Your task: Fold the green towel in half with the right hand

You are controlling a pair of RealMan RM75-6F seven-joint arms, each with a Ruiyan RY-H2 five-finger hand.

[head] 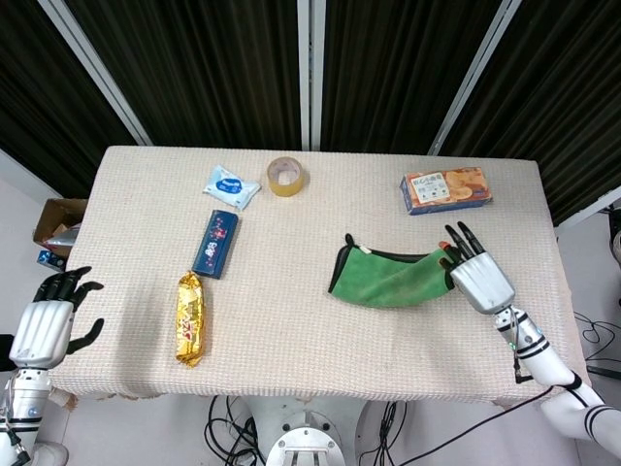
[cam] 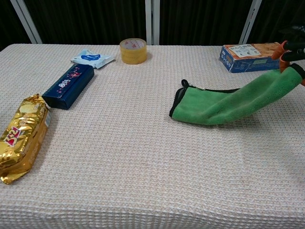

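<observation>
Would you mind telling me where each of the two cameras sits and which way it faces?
Head view: high above the table's near edge, looking steeply down; shows both arms, left hand off the table's corner, right hand holding the towel.
Chest view: low at the near edge, looking across the table toward the dark curtains; only the right hand's fingertips show, at the right edge.
Shared: towel, tape roll, biscuit box, gold packet.

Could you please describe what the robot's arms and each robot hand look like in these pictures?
The right robot hand has a silver-grey metallic back and slim black fingers; the chest view shows orange accents on the fingers. Its forearm is white with black bands at the wrist. The left robot hand matches: silver back plate, black fingers, a white arm below. No sleeves show on either arm, but a loose black cable runs along the right wrist and forearm.
</observation>
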